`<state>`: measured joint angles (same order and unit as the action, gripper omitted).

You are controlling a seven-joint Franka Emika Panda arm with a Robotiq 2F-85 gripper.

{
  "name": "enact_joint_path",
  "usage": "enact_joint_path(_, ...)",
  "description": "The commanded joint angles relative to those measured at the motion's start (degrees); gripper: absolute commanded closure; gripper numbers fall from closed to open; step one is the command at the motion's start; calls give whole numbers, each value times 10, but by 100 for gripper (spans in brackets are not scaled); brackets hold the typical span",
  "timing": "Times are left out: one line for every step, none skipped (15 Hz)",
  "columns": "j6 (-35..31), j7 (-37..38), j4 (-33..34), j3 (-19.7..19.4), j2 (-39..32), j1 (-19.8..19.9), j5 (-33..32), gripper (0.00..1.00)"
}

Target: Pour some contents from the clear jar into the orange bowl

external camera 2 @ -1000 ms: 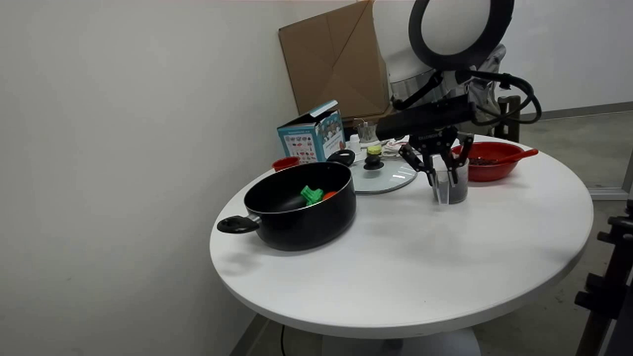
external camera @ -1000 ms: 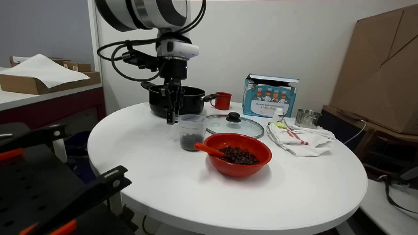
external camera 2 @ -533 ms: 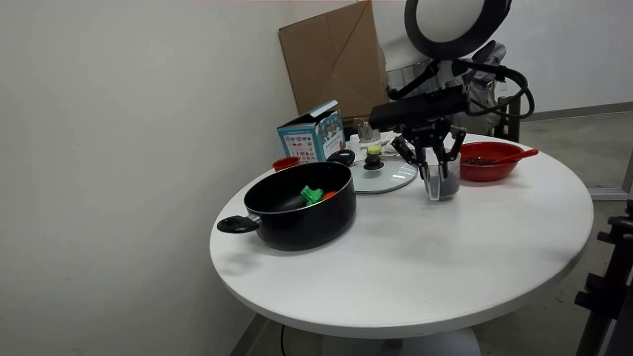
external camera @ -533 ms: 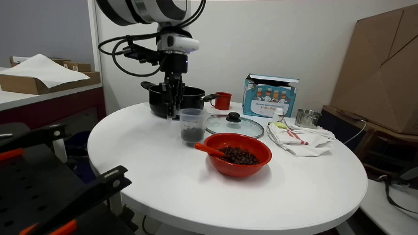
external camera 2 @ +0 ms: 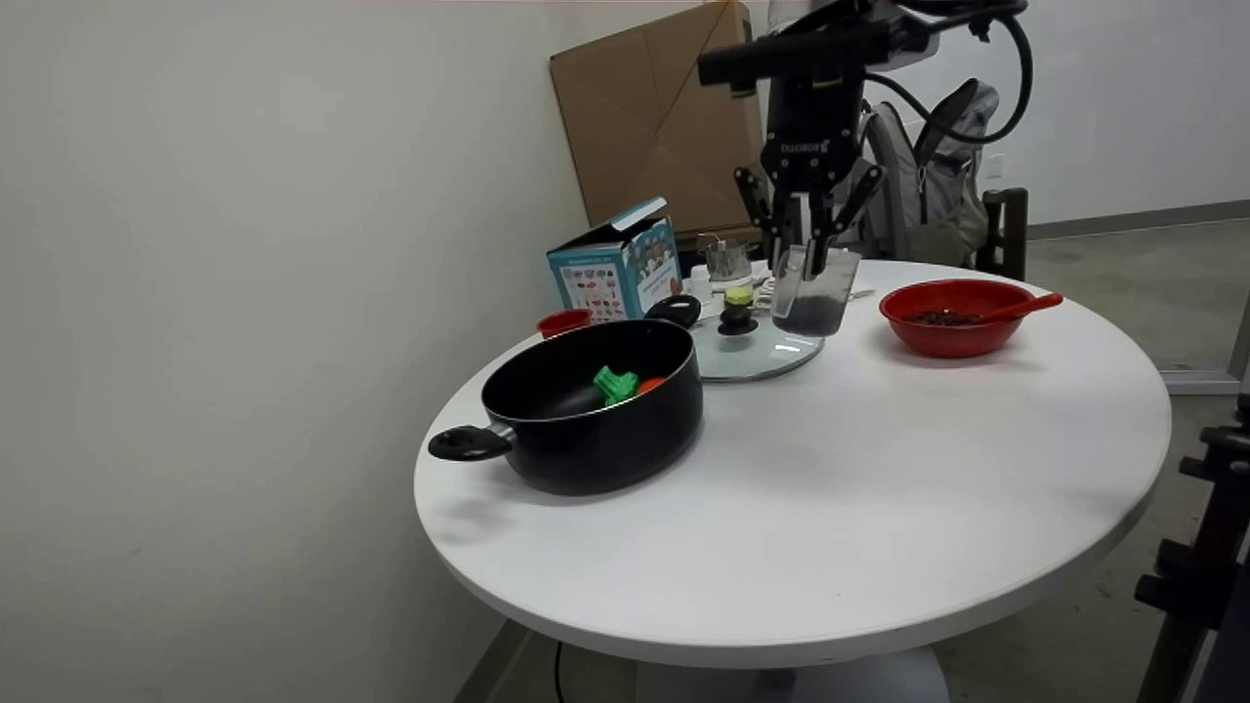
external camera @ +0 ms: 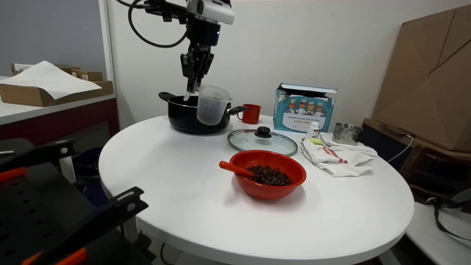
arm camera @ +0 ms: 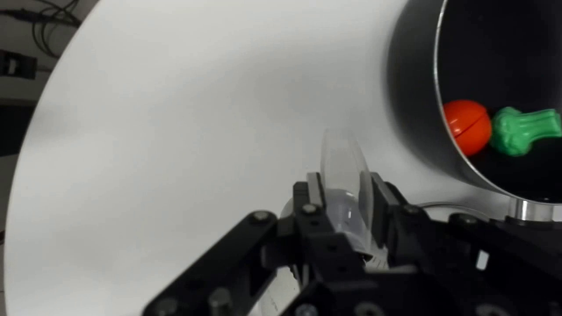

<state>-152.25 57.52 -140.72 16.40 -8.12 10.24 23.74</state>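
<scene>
Black fingers (arm camera: 302, 195) of gripper (external camera 2: 797, 256) are clamped on handle (arm camera: 340, 166) of clear jar (external camera: 212, 106), held tilted above table (external camera: 165, 191), apart from orange bowl (external camera: 270, 192), dark contents (external camera 2: 809, 315) at jar's base.

Jar (external camera: 212, 106): clear plastic, smooth, a bit hazy. Bowl (external camera: 270, 191) and spoon (external camera: 232, 168): glossy, smooth plastic. Pot (external camera 2: 605, 454): matt inside, bright metal rim. Lid (external camera: 274, 145): shiny glass. Metal cup (external camera: 345, 134): polished. Mug (external camera: 252, 114): glossy, plastic or enamel, can't tell. Towel (external camera: 342, 167): creased cloth, matt. Big carton (external camera: 423, 84): plain matt cardboard. Toy broccoli (arm camera: 520, 131): shiny plastic. Desk (external camera: 176, 191): smooth, low sheen.
</scene>
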Motion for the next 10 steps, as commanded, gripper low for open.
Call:
enact_joint_path(89, -145, 20, -49, 23, 9, 146, 92)
enact_joint_path(111, -161, 24, -69, 23, 11, 157, 92)
enact_joint_path(137, -175, 30, -96, 19, 10, 164, 92)
enact_joint_path(162, -187, 36, -119, 14, 11, 169, 92)
enact_joint_path(186, -196, 43, -140, 11, 13, 173, 92)
enact_joint_path(207, -204, 49, -159, 6, 16, 175, 92)
enact_joint_path(225, -210, 54, -177, 3, 18, 177, 92)
enact_joint_path(242, -217, 60, -192, -1, 19, 182, 92)
enact_joint_path(263, -231, 67, -205, -6, 24, 195, 92)
enact_joint_path(281, -238, 74, -216, -11, 25, 204, 92)
